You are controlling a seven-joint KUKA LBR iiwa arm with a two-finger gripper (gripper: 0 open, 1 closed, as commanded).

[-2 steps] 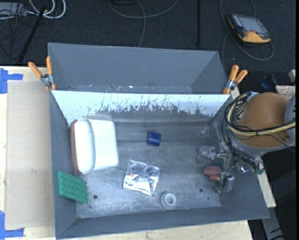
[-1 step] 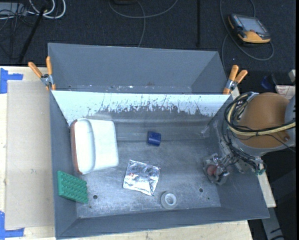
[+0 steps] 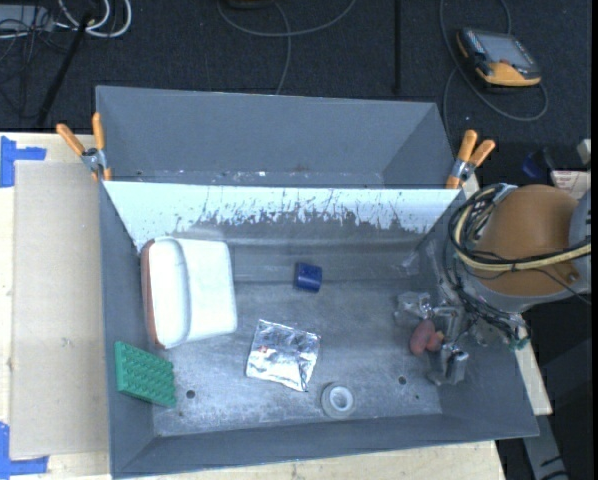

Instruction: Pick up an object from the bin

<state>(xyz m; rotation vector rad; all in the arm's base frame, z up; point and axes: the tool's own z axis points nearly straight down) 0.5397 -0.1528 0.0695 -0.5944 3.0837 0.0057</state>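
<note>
A green pad (image 3: 144,373), white box (image 3: 191,290), foil packet (image 3: 283,353), blue cube (image 3: 308,276) and ring (image 3: 338,400) are seen first. A reddish lump (image 3: 422,340) (low at the right) is seen right against the claw (image 3: 441,353), whose spread cannot be told.

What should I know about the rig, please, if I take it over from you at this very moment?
Gripper: low at the right side of the grey bin, right at a small reddish lump; whether it grips the lump cannot be told.
Other things on the bin floor: white box at left, green ridged pad front left, blue cube mid, foil packet, clear ring near the front wall.
Done: gripper is at the lump.
Left: confirm the grasp and lift it clear of the bin.
</note>
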